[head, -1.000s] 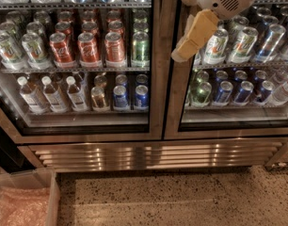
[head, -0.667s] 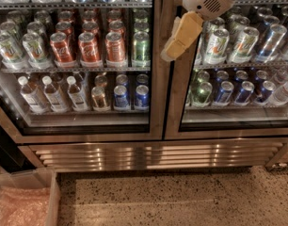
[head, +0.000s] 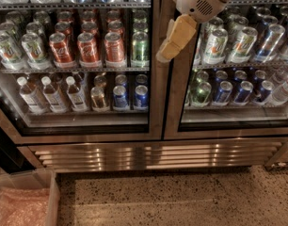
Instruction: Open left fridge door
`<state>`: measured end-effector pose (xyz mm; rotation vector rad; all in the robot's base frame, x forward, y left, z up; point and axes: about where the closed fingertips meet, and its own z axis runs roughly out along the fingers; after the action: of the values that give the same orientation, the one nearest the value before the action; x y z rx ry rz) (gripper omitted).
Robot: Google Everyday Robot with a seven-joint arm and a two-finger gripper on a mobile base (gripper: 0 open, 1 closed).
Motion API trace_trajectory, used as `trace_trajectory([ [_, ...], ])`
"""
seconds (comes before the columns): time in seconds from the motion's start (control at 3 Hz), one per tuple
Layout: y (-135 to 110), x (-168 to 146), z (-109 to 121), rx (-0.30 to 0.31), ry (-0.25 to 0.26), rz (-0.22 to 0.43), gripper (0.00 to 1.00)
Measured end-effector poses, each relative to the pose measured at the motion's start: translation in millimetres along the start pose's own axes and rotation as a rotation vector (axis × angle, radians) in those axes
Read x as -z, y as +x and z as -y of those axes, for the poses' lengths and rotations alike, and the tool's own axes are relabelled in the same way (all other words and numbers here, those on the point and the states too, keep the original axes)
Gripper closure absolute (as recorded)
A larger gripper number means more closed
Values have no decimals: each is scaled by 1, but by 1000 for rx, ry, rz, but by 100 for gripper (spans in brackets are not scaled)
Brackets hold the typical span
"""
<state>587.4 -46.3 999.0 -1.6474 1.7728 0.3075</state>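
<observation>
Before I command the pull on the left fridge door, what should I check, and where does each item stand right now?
1. The left fridge door is shut, its frame flush with its neighbour: ok.
2. The gripper is in front of the seam between the two doors, in the upper part: ok.
3. Contact with the door's edge or a handle: cannot tell; no handle shows.
4. The right fridge door is shut: ok.
5. Swing path: a plastic bin stands on the floor at lower left, seemingly below the door's bottom edge: cannot tell.
</observation>
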Motion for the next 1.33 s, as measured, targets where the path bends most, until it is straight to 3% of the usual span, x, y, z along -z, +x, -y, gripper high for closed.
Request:
trace_trajectory([
  [0.67, -1, 0, -2, 12, -16, 16, 0],
  [1.33, -1, 0, -2, 13, -16, 16, 42],
])
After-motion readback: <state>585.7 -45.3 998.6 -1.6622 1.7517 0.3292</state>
